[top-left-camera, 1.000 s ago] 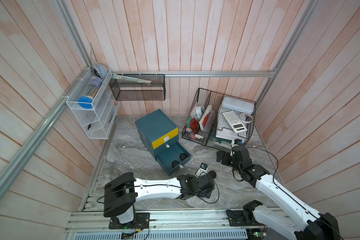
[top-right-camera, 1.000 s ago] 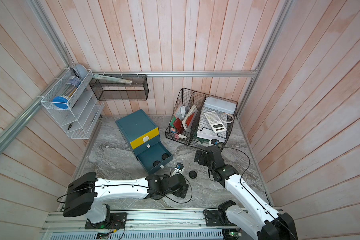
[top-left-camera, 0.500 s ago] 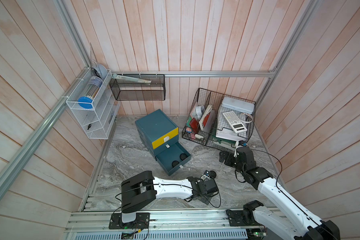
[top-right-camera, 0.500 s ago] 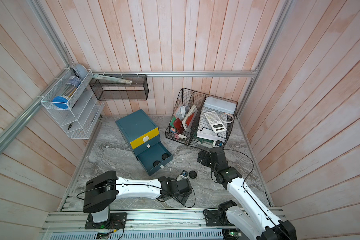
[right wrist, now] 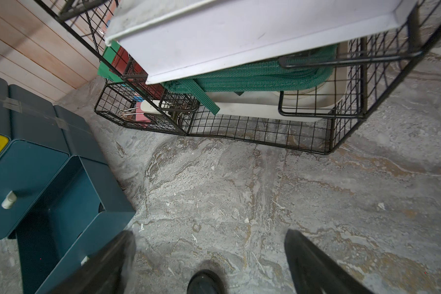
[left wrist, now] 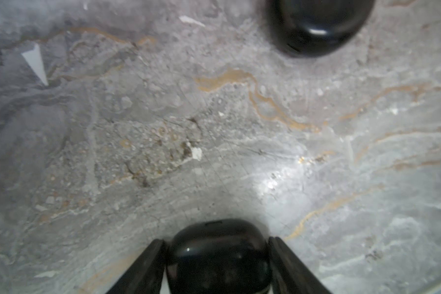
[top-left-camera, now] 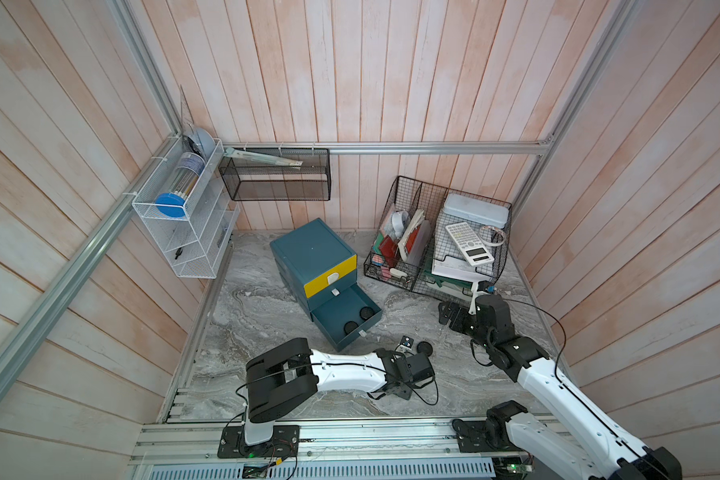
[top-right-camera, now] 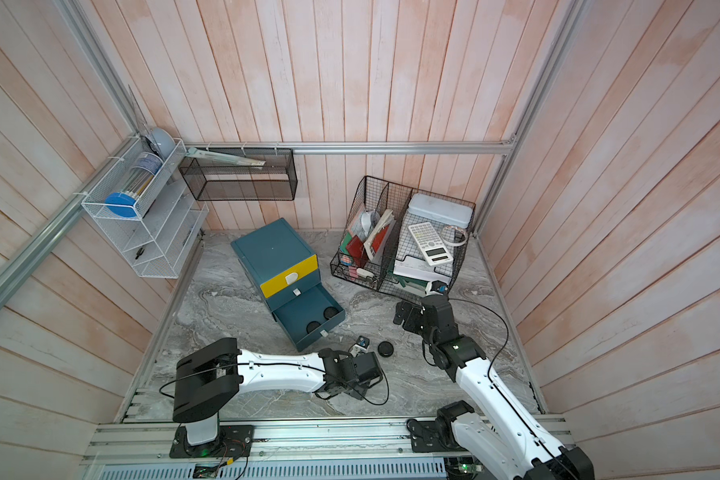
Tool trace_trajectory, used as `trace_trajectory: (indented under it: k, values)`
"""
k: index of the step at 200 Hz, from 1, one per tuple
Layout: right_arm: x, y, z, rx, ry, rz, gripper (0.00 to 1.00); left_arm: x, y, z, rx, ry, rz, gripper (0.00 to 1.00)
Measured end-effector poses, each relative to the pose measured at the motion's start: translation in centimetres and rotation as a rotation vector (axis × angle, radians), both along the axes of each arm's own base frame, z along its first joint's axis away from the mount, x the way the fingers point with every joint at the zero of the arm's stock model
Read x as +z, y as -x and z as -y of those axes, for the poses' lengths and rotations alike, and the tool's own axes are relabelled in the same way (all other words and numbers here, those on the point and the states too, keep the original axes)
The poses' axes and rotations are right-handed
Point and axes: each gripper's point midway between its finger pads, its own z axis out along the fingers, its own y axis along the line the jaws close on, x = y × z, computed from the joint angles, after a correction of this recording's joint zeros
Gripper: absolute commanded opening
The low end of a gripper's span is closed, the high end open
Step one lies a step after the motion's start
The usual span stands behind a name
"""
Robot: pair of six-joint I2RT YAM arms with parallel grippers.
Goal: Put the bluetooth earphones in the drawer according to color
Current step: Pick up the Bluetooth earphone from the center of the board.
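Note:
My left gripper (left wrist: pixel 218 244) is shut on a black earphone case (left wrist: pixel 218 254), low over the marble table (left wrist: pixel 163 127). In both top views the wrist hides that case. A second black case (top-left-camera: pixel 424 348) (top-right-camera: pixel 385 348) (left wrist: pixel 318 25) lies loose just beyond it. The teal drawer chest (top-left-camera: pixel 312 249) (top-right-camera: pixel 273 249) has its bottom drawer (top-left-camera: pixel 346 320) (right wrist: pixel 69 203) pulled out, holding two black cases (top-left-camera: pixel 365 312) (top-left-camera: pixel 351 327). My right gripper (top-left-camera: pixel 452 318) (right wrist: pixel 209 254) stands open right of the chest. Nothing lies between its fingers.
A black wire organiser (top-left-camera: pixel 437 245) (right wrist: pixel 239 127) with papers and a calculator stands at the back right, close to my right gripper. A white wire rack (top-left-camera: pixel 184 224) hangs on the left wall and a black mesh shelf (top-left-camera: pixel 275 178) on the back wall.
My left gripper has closed from wide open onto the black case, after shifting a little toward the front. The right arm has drifted slightly to the right and stays open.

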Motion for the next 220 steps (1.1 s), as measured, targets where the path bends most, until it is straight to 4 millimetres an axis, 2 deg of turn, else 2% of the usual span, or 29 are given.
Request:
trace_trajectory:
  k: [20,43,65,87,108,116,156,189,220]
  values:
    - [-0.2,0.1,0.0,0.002,-0.002,-0.004,0.98,0.0,-0.8,-0.7,0.041,0.011,-0.005,0.75]
    - [-0.3,0.1,0.0,0.004,-0.004,-0.007,0.98,0.1,-1.0,-1.0,0.059,0.019,-0.013,0.78]
    - [-0.3,0.1,0.0,0.006,-0.006,-0.007,0.98,0.1,-0.9,-0.9,0.057,0.024,-0.015,0.78]
    - [-0.3,0.1,0.0,0.007,-0.008,-0.007,0.98,0.1,-0.9,-0.8,0.059,0.026,-0.019,0.74]
    - [-0.3,0.2,-0.1,0.011,-0.011,-0.008,0.98,0.0,-0.8,-0.9,0.069,0.028,-0.024,0.61]
    - [-0.3,0.2,-0.1,0.011,-0.011,-0.008,0.98,0.0,-0.8,-0.9,0.068,0.025,-0.025,0.60]
    - [-0.8,0.3,-0.1,0.013,-0.011,-0.019,0.98,0.0,0.1,-1.0,0.055,0.008,-0.026,0.60]
    - [-0.8,0.3,-0.1,0.014,-0.012,-0.019,0.98,-0.1,0.7,-1.2,0.053,-0.003,-0.033,0.72]
    - [-0.8,0.3,-0.2,0.016,-0.014,-0.019,0.98,-0.1,0.9,-1.1,0.056,-0.003,-0.035,0.68]
